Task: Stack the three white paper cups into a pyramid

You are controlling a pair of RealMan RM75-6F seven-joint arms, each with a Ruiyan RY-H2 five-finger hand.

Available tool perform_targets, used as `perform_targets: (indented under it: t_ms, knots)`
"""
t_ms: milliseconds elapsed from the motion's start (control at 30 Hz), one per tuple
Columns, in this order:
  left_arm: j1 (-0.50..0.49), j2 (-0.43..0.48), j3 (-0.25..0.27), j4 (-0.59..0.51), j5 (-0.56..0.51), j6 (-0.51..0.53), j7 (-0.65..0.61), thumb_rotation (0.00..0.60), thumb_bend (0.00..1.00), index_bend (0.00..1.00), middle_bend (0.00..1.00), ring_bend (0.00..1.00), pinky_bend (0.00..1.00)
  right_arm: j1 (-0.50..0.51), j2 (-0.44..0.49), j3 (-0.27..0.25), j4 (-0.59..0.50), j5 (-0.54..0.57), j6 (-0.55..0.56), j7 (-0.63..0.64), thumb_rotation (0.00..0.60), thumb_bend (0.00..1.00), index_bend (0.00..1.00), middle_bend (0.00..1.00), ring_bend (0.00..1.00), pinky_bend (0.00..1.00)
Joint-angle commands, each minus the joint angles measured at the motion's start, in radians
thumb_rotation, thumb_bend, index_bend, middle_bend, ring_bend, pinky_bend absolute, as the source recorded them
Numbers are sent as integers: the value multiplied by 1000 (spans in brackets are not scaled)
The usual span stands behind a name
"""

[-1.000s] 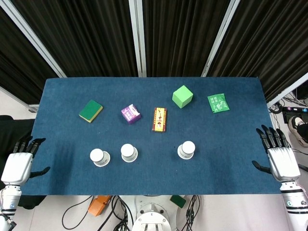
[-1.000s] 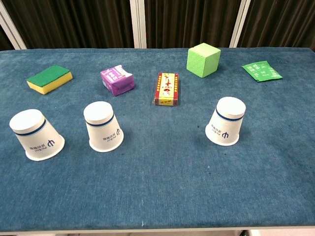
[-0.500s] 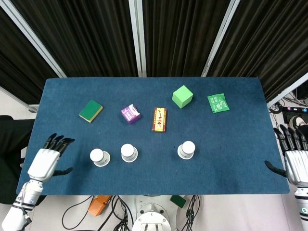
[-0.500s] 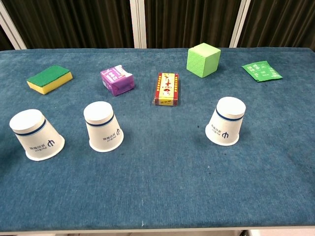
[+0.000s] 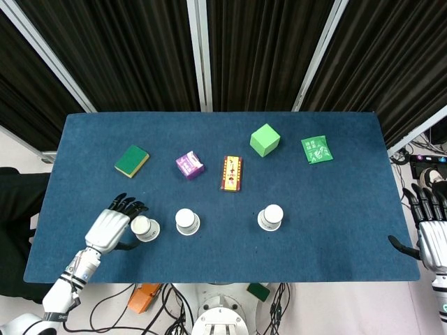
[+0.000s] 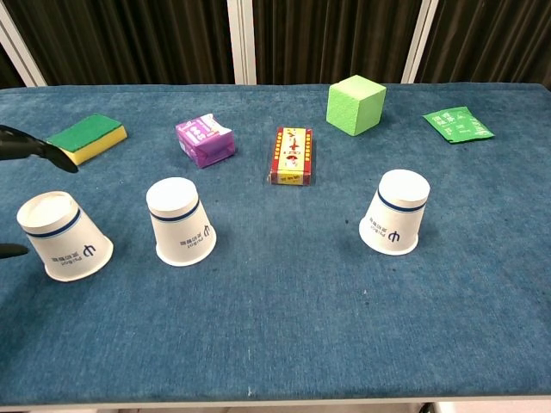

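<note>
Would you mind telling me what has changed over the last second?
The left hand swept in over the table to the leftmost cup, fingers spread around it, grasp not closed. The right hand drew outward past the table edge. All three cups and other items stayed put.

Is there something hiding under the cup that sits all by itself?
The lone cup stands upside down, rim flat on the blue table. Its closed bottom faces up with nothing on it. Its walls cover the inside, so whether anything hides underneath cannot be seen.
</note>
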Motion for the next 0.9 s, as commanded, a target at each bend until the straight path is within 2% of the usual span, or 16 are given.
perform_targets:
  t_ms: [33, 167, 400, 567, 900]
  knots:
    - [-8, -10, -3, 3, -18, -7, 11, 557, 218, 255, 189, 125, 0, 0, -1, 0, 1, 0, -1, 1, 600, 249, 0, 61, 0, 0]
    - [-13, -16, 0, 8, -45, -16, 37, 535, 248, 273, 189, 125, 0, 2, -2, 1, 5, 2, -7, 3, 600, 250, 0, 61, 0, 0]
    - [-24, -27, -1, 17, -102, -37, 62, 535, 304, 293, 189, 125, 0, 6, -7, 2, 11, 8, -19, 6, 600, 249, 0, 62, 0, 0]
    - [-33, -30, -2, 22, -108, -39, 58, 534, 378, 394, 215, 128, 0, 7, -10, 2, 15, 14, -24, 9, 600, 250, 0, 61, 0, 0]
    - [-73, -33, -17, 12, -92, -45, 59, 511, 374, 406, 220, 129, 0, 1, -11, 3, 21, 18, -20, 15, 600, 249, 0, 61, 0, 0]
